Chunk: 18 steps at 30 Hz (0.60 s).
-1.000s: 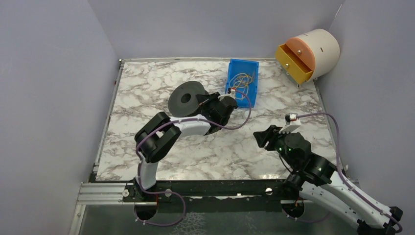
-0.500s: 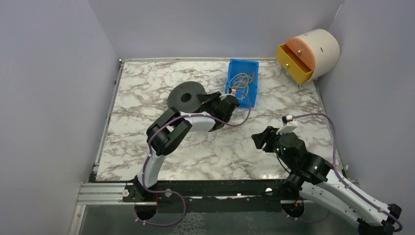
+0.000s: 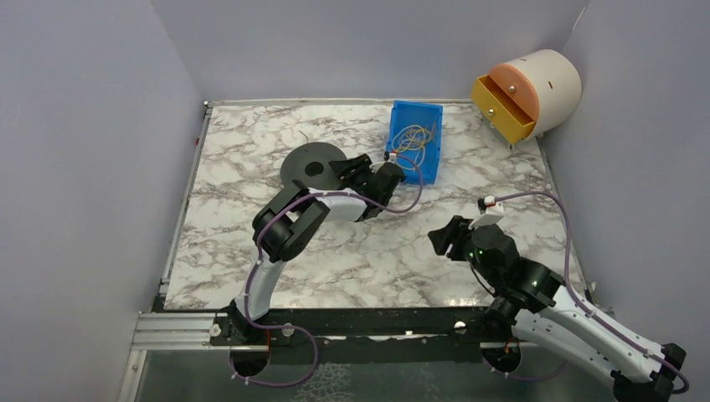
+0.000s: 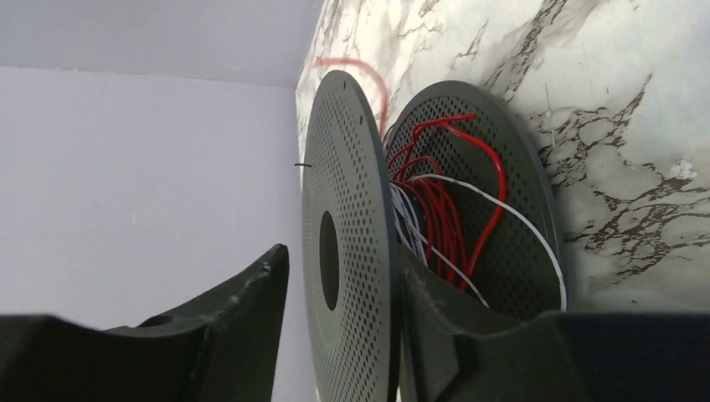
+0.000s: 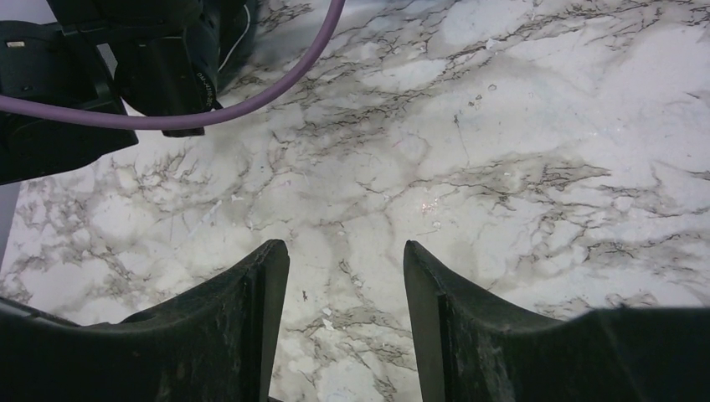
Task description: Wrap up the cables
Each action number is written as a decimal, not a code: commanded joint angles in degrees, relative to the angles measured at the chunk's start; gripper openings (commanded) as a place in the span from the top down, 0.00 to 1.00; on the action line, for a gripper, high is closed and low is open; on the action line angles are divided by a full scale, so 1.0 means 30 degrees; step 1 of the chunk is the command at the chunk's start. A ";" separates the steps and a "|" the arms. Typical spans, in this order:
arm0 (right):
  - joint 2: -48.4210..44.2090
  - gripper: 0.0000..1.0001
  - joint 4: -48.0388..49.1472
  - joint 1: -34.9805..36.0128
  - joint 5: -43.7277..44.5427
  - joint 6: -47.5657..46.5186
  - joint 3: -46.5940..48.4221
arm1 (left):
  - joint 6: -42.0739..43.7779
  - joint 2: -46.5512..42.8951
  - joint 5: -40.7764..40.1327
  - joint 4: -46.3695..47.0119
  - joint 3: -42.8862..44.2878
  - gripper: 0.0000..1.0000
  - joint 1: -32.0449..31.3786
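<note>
Red cables (image 4: 441,219) coil around the spool's (image 4: 352,209) upright axis.

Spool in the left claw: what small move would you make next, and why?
Probably bring the open, empty right gripper over toward the spool. The left gripper straddles one side of it, though how firmly I cannot tell. Red and white cables hang in loose loops inside it and seem to need a second hand to tuck them.

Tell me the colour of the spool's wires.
Mostly red cables, some white; clearest from left wrist.
</note>
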 commanded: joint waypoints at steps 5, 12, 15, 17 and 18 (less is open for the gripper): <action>0.0439 0.42 0.0507 0.0096 -0.0230 -0.0146 0.0133 | -0.5651 -0.0178 0.1908 -0.4765 0.1527 0.42 0.0081; 0.0619 0.42 0.0250 0.0096 -0.0160 -0.0261 0.0566 | -0.9567 -0.0929 0.4827 -0.7145 0.1540 0.27 0.0063; 0.0554 0.42 0.0119 0.0095 -0.0125 -0.0227 0.0667 | -1.0679 -0.1216 0.5711 -0.7652 0.1310 0.22 -0.0018; 0.0521 0.41 0.0026 0.0096 -0.0141 -0.0246 0.0740 | -1.1406 -0.1737 0.6296 -0.7778 0.1003 0.19 -0.0087; 0.0524 0.41 -0.0031 0.0096 -0.0110 -0.0253 0.0781 | -1.1666 -0.2052 0.6604 -0.7791 0.0960 0.17 -0.0110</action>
